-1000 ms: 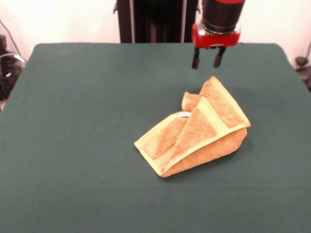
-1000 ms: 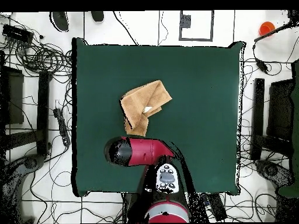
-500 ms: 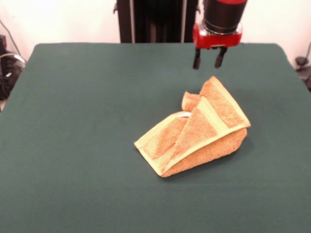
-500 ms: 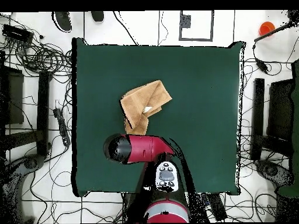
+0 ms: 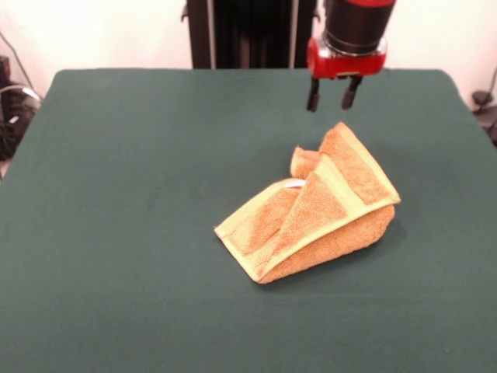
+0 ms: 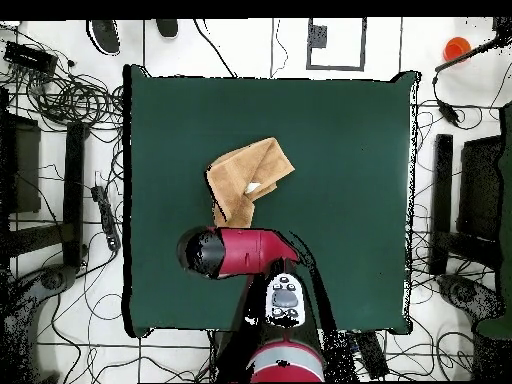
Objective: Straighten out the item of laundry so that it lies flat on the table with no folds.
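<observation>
Lying a little right of the counter's (image 5: pixel 116 233) middle in the front view, the towel (image 5: pixel 311 214) is seen folded over itself in several layers, a pale border band crossing its top. To do this step well, a free outer corner should probably be pinched rather than the thick folded bulk, then drawn outward away from the towel. Beyond the towel's far tip, the hand (image 5: pixel 330 93) is held above the counter, parted almost fully, empty, touching nothing.

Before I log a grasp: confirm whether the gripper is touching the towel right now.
No: in the front view the open gripper hangs above the table, clear of the folded towel.
</observation>
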